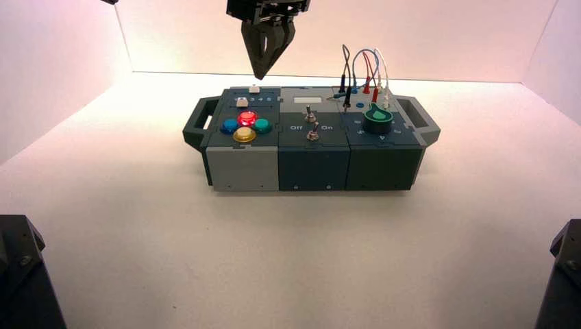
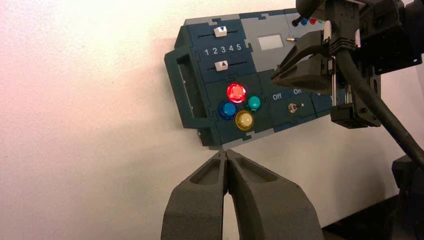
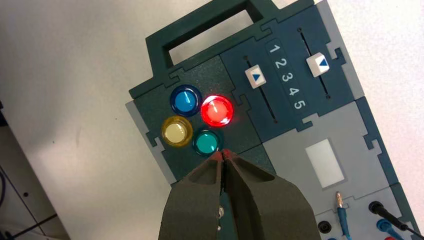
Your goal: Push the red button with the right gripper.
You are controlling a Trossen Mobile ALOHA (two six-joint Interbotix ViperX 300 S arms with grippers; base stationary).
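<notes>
The red button (image 1: 246, 118) glows bright red at the back of a cluster of four buttons on the box's left block. It also shows in the left wrist view (image 2: 236, 92) and the right wrist view (image 3: 217, 110). My right gripper (image 1: 264, 72) is shut and empty, and hangs in the air above the box's back left part, clear of the button. In its wrist view its tips (image 3: 223, 154) sit beside the green button (image 3: 207, 143). My left gripper (image 2: 227, 152) is shut and empty, held off the box on its left side.
Blue (image 1: 229, 125), green (image 1: 262, 125) and yellow (image 1: 244, 135) buttons ring the red one. Two white sliders (image 3: 256, 77) flank the numbers 1 to 5. Toggle switches (image 1: 312, 135), a green knob (image 1: 377, 118) and wires (image 1: 363, 68) lie to the right. Black mounts (image 1: 20, 274) stand at the near corners.
</notes>
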